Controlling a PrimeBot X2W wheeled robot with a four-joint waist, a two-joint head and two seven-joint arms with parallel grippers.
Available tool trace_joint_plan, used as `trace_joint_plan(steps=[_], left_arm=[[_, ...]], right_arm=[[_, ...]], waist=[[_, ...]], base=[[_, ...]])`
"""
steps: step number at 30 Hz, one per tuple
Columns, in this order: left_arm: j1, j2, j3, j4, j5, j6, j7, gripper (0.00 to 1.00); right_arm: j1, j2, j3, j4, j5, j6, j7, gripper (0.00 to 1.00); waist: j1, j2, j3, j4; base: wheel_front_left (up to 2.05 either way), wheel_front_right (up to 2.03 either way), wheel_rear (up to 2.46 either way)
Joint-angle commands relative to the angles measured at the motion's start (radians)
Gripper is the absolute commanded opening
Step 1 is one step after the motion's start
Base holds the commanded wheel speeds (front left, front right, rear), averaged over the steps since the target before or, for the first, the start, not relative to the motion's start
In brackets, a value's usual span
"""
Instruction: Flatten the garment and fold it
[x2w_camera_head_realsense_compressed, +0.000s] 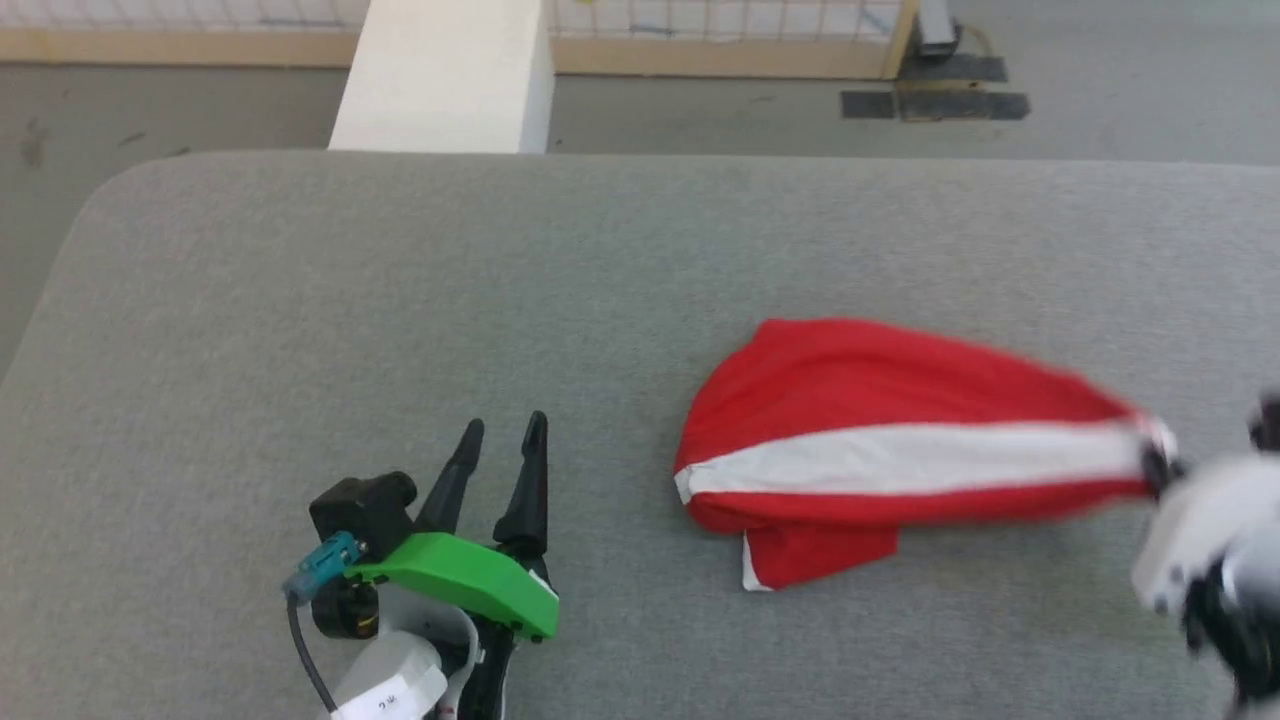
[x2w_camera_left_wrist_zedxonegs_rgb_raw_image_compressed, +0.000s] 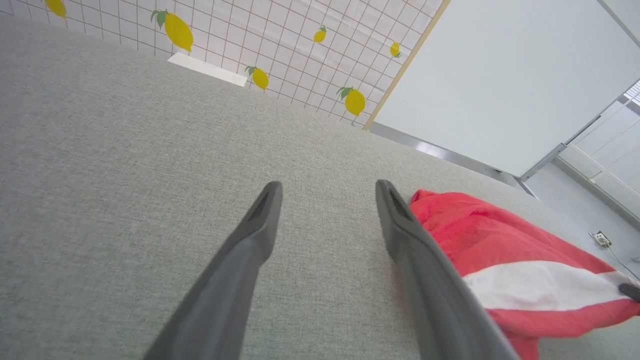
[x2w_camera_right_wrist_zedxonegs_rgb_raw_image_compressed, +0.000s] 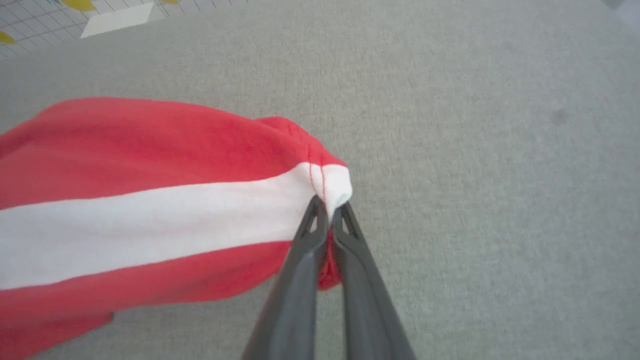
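Red fabric shorts (x2w_camera_head_realsense_compressed: 880, 385), white stripe, on grey felt table (x2w_camera_head_realsense_compressed: 400, 300), end pinched by right gripper (x2w_camera_right_wrist_zedxonegs_rgb_raw_image_compressed: 330, 209); left gripper (x2w_camera_head_realsense_compressed: 505, 428) wide, empty.

We see the garment (x2w_camera_right_wrist_zedxonegs_rgb_raw_image_compressed: 150, 150) as soft red and white cloth, matt, with a faintly fleecy nap. The table (x2w_camera_head_realsense_compressed: 400, 300) is covered in grey woven fabric, matt and finely rough. Our left gripper (x2w_camera_head_realsense_compressed: 506, 425) has 2 dark matt plastic fingers (x2w_camera_head_realsense_compressed: 528, 480) behind a smooth, slightly glossy green plastic cover (x2w_camera_head_realsense_compressed: 460, 575).

A grey fabric-covered table (x2w_camera_head_realsense_compressed: 300, 300) stands before a white pillar (x2w_camera_head_realsense_compressed: 445, 75) and a lemon-printed tiled wall (x2w_camera_left_wrist_zedxonegs_rgb_raw_image_compressed: 280, 40).
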Motion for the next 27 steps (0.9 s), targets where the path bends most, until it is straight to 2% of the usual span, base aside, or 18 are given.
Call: trace_joint_plan(steps=[1, 3, 6, 11, 13, 24, 26, 27], left_arm=[[0.012, -0.003, -0.004, -0.001, -0.013, -0.005, 0.014, 1.0], [0.014, -0.009, -0.016, -0.004, -0.028, -0.008, 0.044, 1.0], [0.014, -0.026, -0.052, -0.004, -0.07, -0.019, 0.144, 1.0], [-0.03, -0.052, -0.131, -0.007, -0.139, -0.037, 0.35, 1.0], [-0.058, -0.056, -0.143, 0.006, -0.145, -0.034, 0.388, 1.0], [-0.209, -0.079, -0.166, 0.182, -0.172, -0.054, 0.47, 1.0], [-0.224, -0.081, -0.173, 0.202, -0.171, -0.069, 0.468, 1.0], [-0.231, -0.083, -0.172, 0.207, -0.173, -0.077, 0.455, 0.77]], right_arm=[[0.051, 0.036, -0.032, -0.036, 0.012, -0.001, 0.01, 0.0], [0.115, 0.065, -0.077, -0.083, 0.014, -0.001, 0.015, 0.0], [0.169, 0.089, -0.099, -0.133, 0.029, -0.001, 0.013, 0.0], [0.203, 0.094, -0.074, -0.156, 0.075, -0.001, 0.011, 0.0], [0.206, 0.094, -0.064, -0.158, 0.081, -0.001, 0.009, 0.0], [0.2, 0.094, -0.014, -0.169, 0.082, -0.001, 0.003, 0.0], [0.195, 0.095, -0.008, -0.168, 0.084, -0.001, 0.0, 0.0], [0.193, 0.095, -0.006, -0.167, 0.085, -0.001, -0.002, 0.0]], waist=[[0.0, 0.0, -0.03, -0.035], [0.0, 0.0, -0.034, -0.044], [0.0, 0.0, -0.043, -0.062], [0.0, 0.0, -0.045, -0.089], [0.0, 0.0, -0.041, -0.094], [0.0, 0.0, -0.002, -0.12], [0.0, 0.0, 0.005, -0.125], [0.0, 0.0, 0.008, -0.126]], base=[[0.0, 0.0, 0.0], [0.0, 0.0, 0.0], [0.0, 0.0, 0.0], [0.0, 0.0, 0.0], [0.0, 0.0, 0.0], [0.0, 0.0, 0.0], [0.0, 0.0, 0.0], [0.0, 0.0, 0.0]])
